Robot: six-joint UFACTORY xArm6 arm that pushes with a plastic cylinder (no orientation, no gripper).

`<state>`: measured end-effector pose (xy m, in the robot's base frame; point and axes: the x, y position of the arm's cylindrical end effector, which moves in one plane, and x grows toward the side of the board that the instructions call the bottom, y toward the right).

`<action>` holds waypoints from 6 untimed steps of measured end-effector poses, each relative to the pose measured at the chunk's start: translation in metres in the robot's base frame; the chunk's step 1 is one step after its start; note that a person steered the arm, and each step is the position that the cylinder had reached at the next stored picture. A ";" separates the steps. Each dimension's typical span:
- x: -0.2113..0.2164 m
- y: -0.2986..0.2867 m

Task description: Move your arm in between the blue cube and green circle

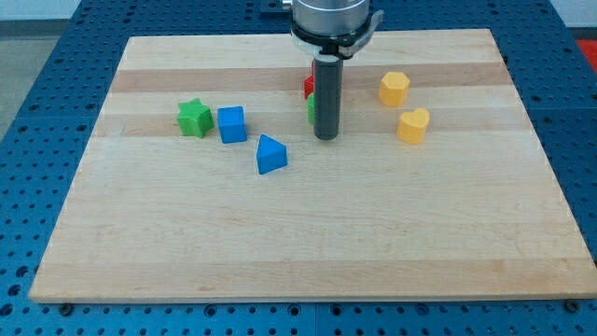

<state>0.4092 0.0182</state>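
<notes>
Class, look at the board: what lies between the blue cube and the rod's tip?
In the camera view, only bare wood lies between the blue cube and my tip; the blue triangular block sits just below that stretch.

Pale smooth wooden board (308,224), matt plastic blue cube (232,124), dark matt rod, perforated blue metal table (47,84)

Our straight dark rod (326,98) hides most of a red block (307,86) and a green block (311,109) on its left, so we cannot tell their shapes. The arm's metal mount (328,19) is cut off at the far edge.
</notes>
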 end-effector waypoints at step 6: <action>0.003 -0.052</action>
